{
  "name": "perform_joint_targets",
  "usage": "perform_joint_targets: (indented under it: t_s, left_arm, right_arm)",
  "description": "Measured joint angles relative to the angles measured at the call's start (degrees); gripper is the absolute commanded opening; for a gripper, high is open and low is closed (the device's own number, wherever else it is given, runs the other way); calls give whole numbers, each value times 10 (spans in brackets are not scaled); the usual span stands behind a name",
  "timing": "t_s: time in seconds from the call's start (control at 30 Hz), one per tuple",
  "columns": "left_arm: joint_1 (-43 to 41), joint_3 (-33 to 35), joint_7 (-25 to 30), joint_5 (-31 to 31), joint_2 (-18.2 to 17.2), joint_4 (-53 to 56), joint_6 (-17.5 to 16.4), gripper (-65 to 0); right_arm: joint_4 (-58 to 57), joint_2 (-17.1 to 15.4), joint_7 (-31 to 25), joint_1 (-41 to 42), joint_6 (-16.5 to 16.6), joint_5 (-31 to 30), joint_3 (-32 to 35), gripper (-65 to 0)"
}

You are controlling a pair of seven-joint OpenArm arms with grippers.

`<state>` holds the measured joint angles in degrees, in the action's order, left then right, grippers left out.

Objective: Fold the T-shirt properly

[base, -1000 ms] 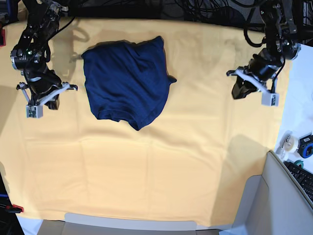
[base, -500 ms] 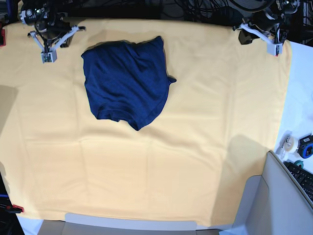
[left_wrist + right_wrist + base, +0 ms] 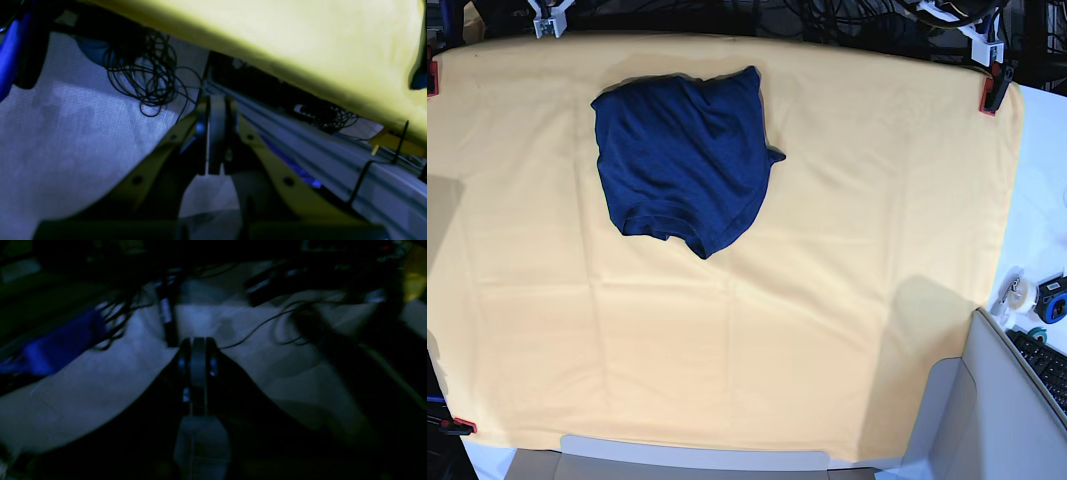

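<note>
T-shirt (image 3: 685,160) lies folded in a rough bundle nr the far edge of the tabletop (image 3: 827,330), left of centre. Left hand (image 3: 216,133) & right hand (image 3: 197,373) both pinched closed, empty, still drawing back beyond far edge. Folding looks done; next, if anything, square up its uneven edges.

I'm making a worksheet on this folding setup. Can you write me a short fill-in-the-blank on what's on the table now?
1. The T-shirt is dark navy ____.
2. It lies on a pale ____ cloth.
3. The left claw has its jaws ____.
4. In the base view, the T-shirt lies in the table's far-____ part.

Missing words: blue; yellow; shut; left
</note>
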<state>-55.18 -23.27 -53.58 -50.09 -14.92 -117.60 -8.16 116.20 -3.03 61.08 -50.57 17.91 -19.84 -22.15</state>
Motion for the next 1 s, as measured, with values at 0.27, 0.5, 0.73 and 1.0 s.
perform_joint_targets:
  t_s: [0.27,0.5,0.73,1.0]
  left_arm:
    - [0,52,1,4,0,32,0,-650]
    - [50,123,12,4,-2,195,-1,-650]
    - [152,231,60,6,-28,405,2,-650]
    - [267,390,214,4,-31,637,4,-650]
  right_arm:
    - [-34,2,4,10,7,46,6,-650]
    - [-114,2,-2,34,5,141,74,-650]
    - [-318,-2,-55,96,3,164,135,-650]
    - [-603,-4,-163,198,3,166,149,-650]
